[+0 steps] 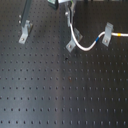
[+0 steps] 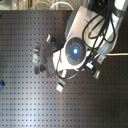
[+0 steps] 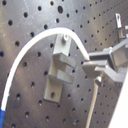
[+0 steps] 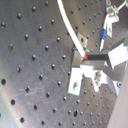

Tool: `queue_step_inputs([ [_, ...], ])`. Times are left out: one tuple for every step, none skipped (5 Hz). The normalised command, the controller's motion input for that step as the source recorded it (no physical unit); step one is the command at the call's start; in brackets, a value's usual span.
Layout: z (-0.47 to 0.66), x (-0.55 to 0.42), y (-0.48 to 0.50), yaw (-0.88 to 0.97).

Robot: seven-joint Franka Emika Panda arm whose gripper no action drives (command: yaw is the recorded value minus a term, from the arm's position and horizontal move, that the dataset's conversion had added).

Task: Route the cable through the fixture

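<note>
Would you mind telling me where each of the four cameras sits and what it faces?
First exterior view: low, looking across the board at three clips, cable through the right clip; arm barely shows.
Second exterior view: overhead, looking straight down; the arm fills the middle.
First wrist view: on the gripper, facing the middle clip; fingers show.
Second wrist view: on the gripper, opposite side; fingers show.
Both wrist views share the clip and cable.

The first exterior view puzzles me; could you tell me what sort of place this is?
Probably a robotics lab bench: a black perforated breadboard table, small metal clip fixtures standing on it, and a white cable running from one of them to the gripper.
</note>
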Motion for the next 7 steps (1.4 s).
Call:
queue_step_inputs([
  [0.0, -0.038, -0.057, -0.97],
  [-0.06, -0.23, -0.104, -0.83],
  [-0.07, -0.339, -0.179, -0.7],
  [-0.06, -0.381, -0.19, -0.65],
  [-0.04, -0.381, -0.174, -0.53],
  [0.0, -0.051, -0.005, -0.1],
  [0.38, 0.062, 0.089, -0.05],
])
